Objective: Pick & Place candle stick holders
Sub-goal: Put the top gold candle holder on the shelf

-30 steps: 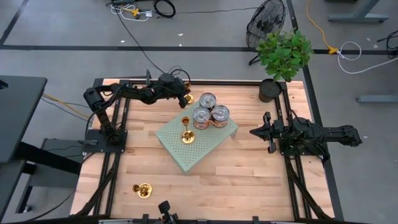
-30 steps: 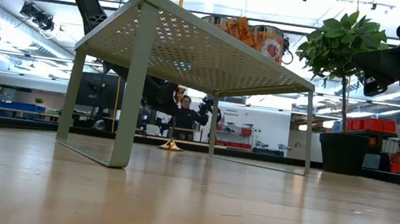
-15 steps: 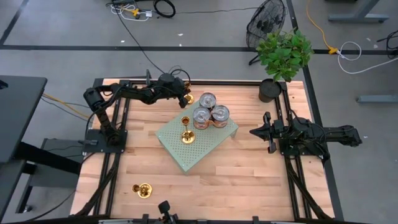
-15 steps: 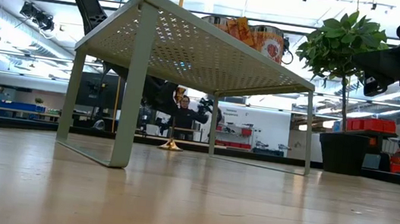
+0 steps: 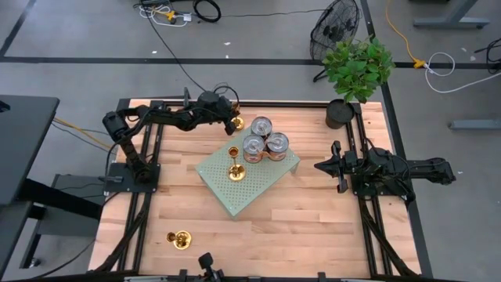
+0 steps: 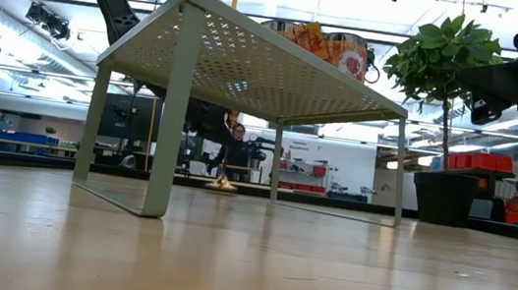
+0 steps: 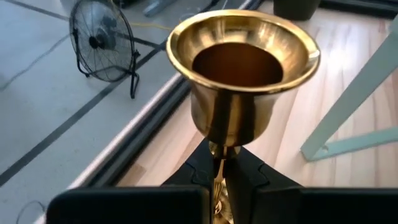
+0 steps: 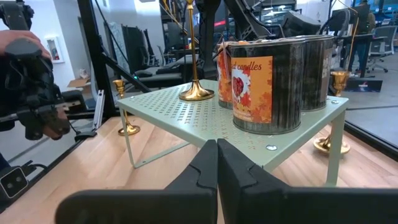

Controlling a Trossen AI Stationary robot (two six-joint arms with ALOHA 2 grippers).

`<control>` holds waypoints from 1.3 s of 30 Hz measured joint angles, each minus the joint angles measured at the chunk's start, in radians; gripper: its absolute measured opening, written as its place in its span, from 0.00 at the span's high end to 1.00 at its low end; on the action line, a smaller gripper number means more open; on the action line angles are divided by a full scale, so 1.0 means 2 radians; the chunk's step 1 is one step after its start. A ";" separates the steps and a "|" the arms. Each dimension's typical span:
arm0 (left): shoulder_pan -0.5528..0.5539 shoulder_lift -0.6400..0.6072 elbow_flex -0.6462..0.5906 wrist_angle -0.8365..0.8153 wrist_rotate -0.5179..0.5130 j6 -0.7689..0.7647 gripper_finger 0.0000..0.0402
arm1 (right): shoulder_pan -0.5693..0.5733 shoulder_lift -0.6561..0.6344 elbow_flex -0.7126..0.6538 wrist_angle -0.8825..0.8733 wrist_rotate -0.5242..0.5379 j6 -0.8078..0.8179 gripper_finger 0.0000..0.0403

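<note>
A gold candle stick holder (image 7: 241, 68) stands at the table's far side, behind the green perforated rack (image 5: 249, 182), with my left gripper (image 7: 219, 169) shut on it; in the high view that gripper (image 5: 232, 123) is left of the cans. A second holder (image 5: 233, 169) stands on its base on the rack. A third holder (image 5: 180, 238) stands on the table near the front left. My right gripper (image 8: 217, 155) waits shut at the table's right side (image 5: 335, 166), holding nothing. My left gripper pinches the holder's thin stem (image 7: 219, 163), just under the cup, between its two fingers (image 7: 198, 173). The fingers come from the table's left, slanting a little downward, and lie across the stem. The holder is upright, its base (image 6: 219, 186) at the table's surface.
Three labelled tin cans (image 5: 264, 139) stand on the rack's far right part, close to the held holder. A potted plant (image 5: 354, 74) stands at the far right corner. Bare wood lies in front of the rack and between rack and right arm.
</note>
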 joint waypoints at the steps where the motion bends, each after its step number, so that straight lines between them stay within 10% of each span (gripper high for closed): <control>1: 0.000 -0.005 0.000 0.000 -0.002 0.000 0.95 | 0.000 0.000 0.000 0.000 0.000 0.000 0.99; 39: -0.026 -0.270 0.000 -0.242 0.007 0.010 0.95 | 0.000 0.000 0.000 0.000 0.000 0.000 0.99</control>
